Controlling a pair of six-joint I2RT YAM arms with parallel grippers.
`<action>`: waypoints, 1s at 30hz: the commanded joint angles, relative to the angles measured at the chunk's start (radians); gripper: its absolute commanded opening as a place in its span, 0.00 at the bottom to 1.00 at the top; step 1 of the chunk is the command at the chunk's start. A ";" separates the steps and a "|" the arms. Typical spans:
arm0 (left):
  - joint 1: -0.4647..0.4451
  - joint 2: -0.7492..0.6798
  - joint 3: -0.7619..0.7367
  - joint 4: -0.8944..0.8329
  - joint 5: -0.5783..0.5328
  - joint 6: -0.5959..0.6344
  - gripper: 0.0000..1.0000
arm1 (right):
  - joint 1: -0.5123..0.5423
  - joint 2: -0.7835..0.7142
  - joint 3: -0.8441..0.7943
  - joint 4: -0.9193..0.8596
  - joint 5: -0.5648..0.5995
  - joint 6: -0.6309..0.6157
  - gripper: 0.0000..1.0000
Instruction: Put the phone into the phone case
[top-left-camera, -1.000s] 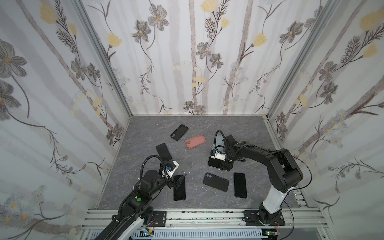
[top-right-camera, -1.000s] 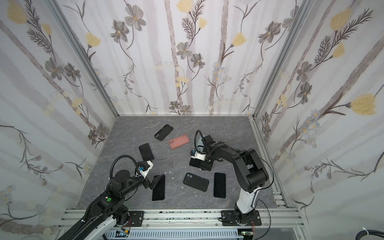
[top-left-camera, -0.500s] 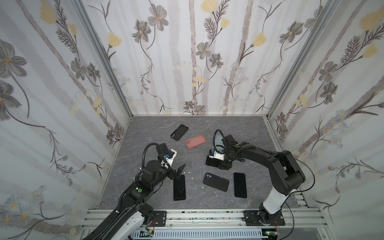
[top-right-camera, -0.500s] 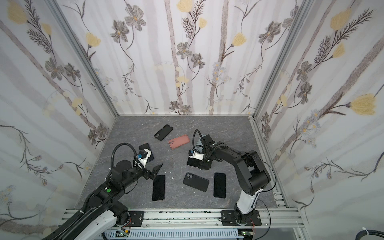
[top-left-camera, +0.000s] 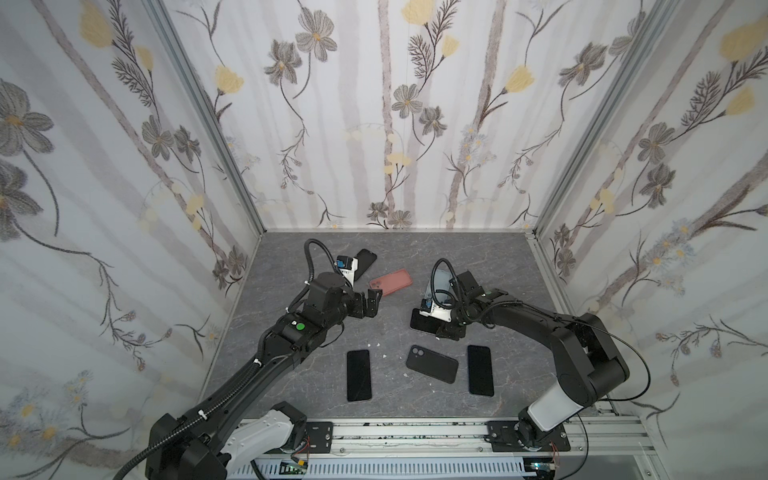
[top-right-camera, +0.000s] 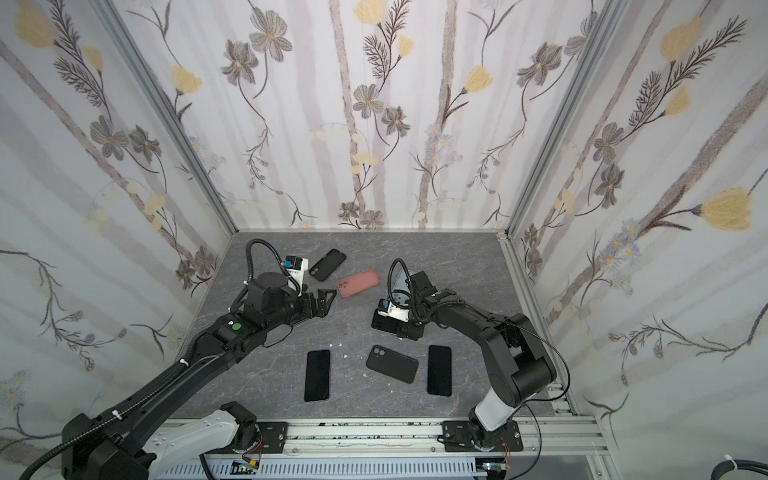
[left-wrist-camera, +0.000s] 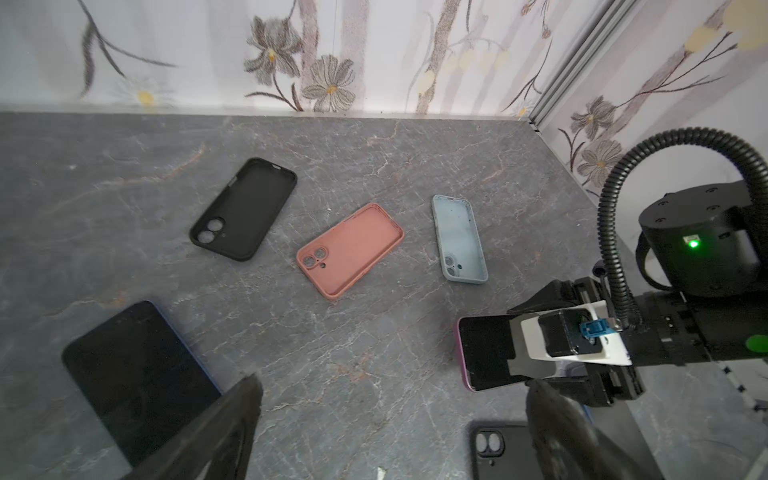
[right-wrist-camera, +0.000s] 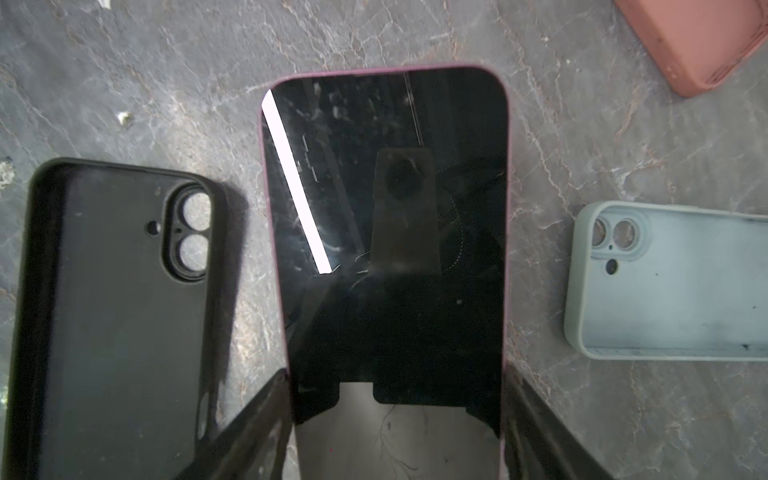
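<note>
**R end effector (right-wrist-camera: 395, 378) clamps phone (right-wrist-camera: 384, 208); L end effector (top-left-camera: 371, 302) empty**

Phone sits screen up, right of worktop (top-left-camera: 498, 257) centre, btw. black case (right-wrist-camera: 112, 311) and pale-blue case (left-wrist-camera: 459, 239). R fingers press both long edges. Resting or just lifted: can't tell. L jaws stand wide apart, holding nothing, near pink case (top-left-camera: 390, 281).

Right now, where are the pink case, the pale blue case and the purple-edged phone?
pink case (left-wrist-camera: 351, 249): left wrist view, its inner floor.
pale blue case (left-wrist-camera: 458, 233): left wrist view, its inner floor.
purple-edged phone (right-wrist-camera: 386, 232): right wrist view, middle of screen.
</note>
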 joint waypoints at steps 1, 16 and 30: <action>0.004 0.056 0.038 -0.017 0.109 -0.127 0.97 | -0.006 -0.017 -0.011 0.074 -0.051 0.005 0.56; 0.011 0.201 0.001 0.185 0.452 -0.250 0.84 | -0.026 -0.160 -0.099 0.277 -0.213 0.096 0.54; 0.011 0.310 0.071 0.132 0.621 -0.244 0.69 | 0.024 -0.214 -0.046 0.282 -0.260 0.105 0.55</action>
